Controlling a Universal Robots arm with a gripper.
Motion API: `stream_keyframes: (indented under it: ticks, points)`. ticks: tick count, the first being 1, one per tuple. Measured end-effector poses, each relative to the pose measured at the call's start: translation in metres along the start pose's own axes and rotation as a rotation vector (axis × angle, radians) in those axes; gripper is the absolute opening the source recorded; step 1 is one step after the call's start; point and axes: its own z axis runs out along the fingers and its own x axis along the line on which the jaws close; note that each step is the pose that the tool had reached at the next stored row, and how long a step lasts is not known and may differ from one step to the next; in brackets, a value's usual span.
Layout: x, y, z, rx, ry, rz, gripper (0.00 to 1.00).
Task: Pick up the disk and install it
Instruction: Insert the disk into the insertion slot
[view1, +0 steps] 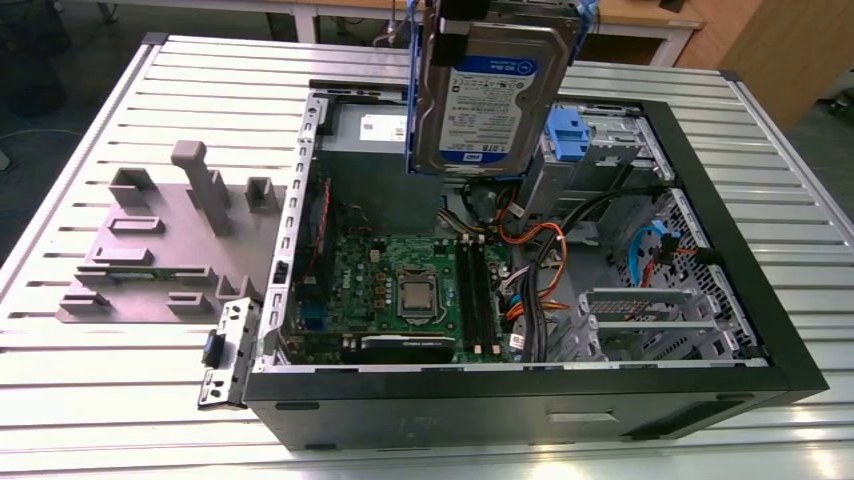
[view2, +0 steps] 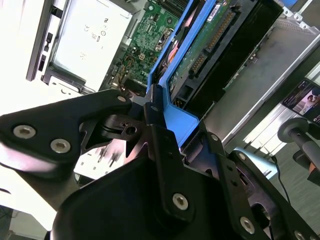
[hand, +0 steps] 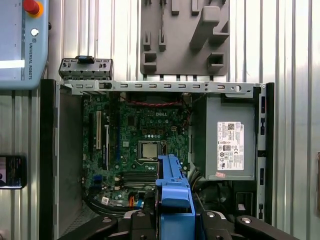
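Observation:
The disk (view1: 487, 100), a silver hard drive with a white-and-blue label and blue rails, hangs upright in the air over the back part of the open computer case (view1: 534, 390). My gripper (view1: 505, 12) is shut on its top end. In the second wrist view the black fingers (view2: 155, 120) clamp the blue rail (view2: 177, 117), and the disk's green circuit side (view2: 202, 47) faces sideways. In the first wrist view the blue rail (hand: 174, 192) sticks out from the gripper (hand: 175, 222) above the motherboard (hand: 142, 145).
The case lies open on a slatted metal table (view1: 120, 400). Inside it are the motherboard (view1: 400, 290), orange and black cables (view1: 534, 250), a blue drive bracket (view1: 571, 130) and a grey power-supply box (hand: 230, 140). A grey fixture block (view1: 160, 240) stands at the exterior view's left.

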Motion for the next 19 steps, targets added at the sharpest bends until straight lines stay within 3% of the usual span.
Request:
stream_keyframes:
  ticks: [19]
  points:
    - [-0.0001, -0.0088, 0.0000, 0.0000, -0.0001, 0.000, 0.36]
